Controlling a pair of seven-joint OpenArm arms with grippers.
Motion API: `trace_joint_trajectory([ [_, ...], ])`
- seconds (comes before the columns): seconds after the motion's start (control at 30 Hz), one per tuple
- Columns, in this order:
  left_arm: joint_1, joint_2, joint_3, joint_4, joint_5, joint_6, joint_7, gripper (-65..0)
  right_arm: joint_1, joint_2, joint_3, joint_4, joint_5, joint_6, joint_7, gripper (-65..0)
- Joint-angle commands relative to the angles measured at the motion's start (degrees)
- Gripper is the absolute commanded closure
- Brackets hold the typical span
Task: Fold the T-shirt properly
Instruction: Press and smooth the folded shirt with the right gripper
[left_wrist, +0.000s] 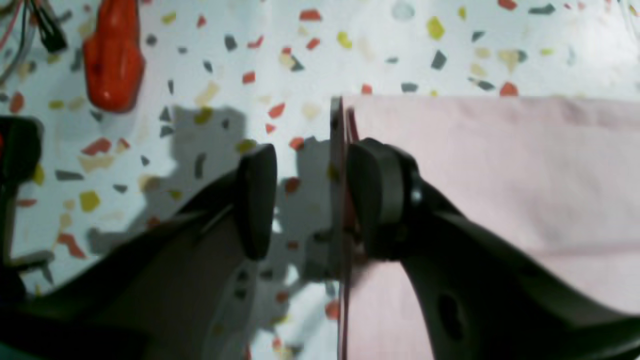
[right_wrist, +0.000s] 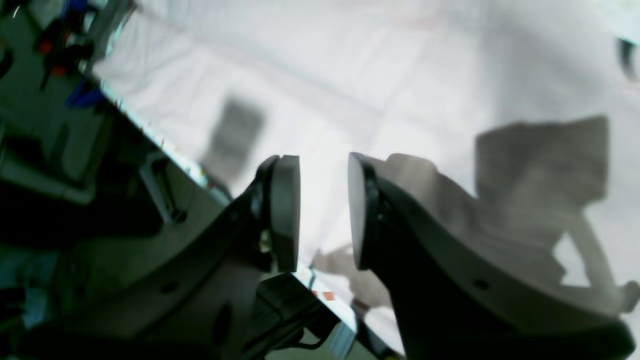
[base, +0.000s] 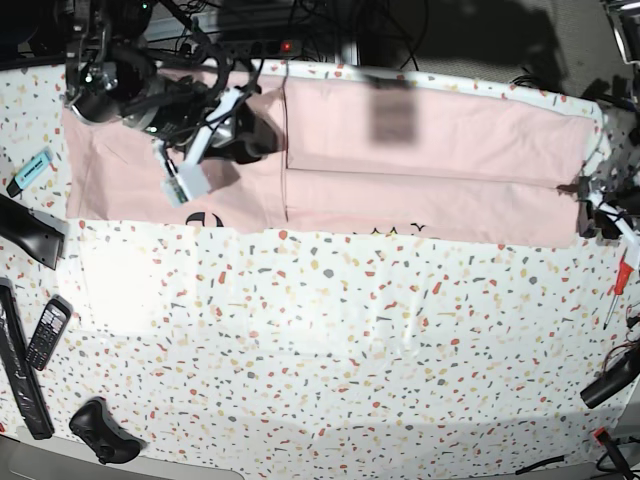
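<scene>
T-shirt (base: 420, 160) lay folded into a long band along the table's (base: 330, 340) far edge | soft, light, limp; best pinched at its layered right hem | my left gripper (left_wrist: 310, 200) gaped at that hem, holding nothing | right gripper (right_wrist: 324, 212) parted, empty | lettering tops only, unreadable

Left gripper (left_wrist: 310, 205): jaws apart, straddling the pink T-shirt (left_wrist: 500, 175) edge. Terrazzo-patterned table (left_wrist: 300, 65) beneath. Orange handle (left_wrist: 114, 55) lies upper left, beside wires (left_wrist: 20, 35).
</scene>
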Motion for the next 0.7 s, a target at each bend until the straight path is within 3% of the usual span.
trace_joint_trajectory([
  [0.0, -0.92, -1.97, -0.48, 1.07, -2.34, -1.01, 0.22, -25.6, 0.31, 0.33, 0.87, 1.01, 1.36, 0.45, 0.98, -16.1],
  [0.17, 0.63, -4.13, -0.48, 1.07, -3.82, -1.51, 1.05, -25.6, 0.28, 0.33, 2.75, 1.01, 1.38, 0.45, 0.55, -16.1],
  [0.43, 2.58, -4.15, -0.48, 1.07, -3.85, -1.51, -0.24, -25.2, 0.31, 0.31, 2.75, 1.01, 1.38, 0.45, 0.46, -16.1],
  [0.5, 2.71, -4.17, -0.48, 1.07, -3.85, -1.51, -0.22, -18.4, 0.31, 0.31, 2.75, 1.01, 1.38, 0.45, 0.46, -16.1],
  [0.57, 2.71, -4.15, -0.48, 1.07, -3.87, -1.53, -0.20, -2.5, 0.31, 0.33, 2.73, 1.01, 1.38, 0.45, 0.46, -16.1],
  [0.67, 2.71, -4.15, -0.48, 1.07, -3.85, -1.51, -0.20, 0.0, 0.31, 0.33, 2.73, 1.01, 1.38, 0.45, 0.46, -16.1],
])
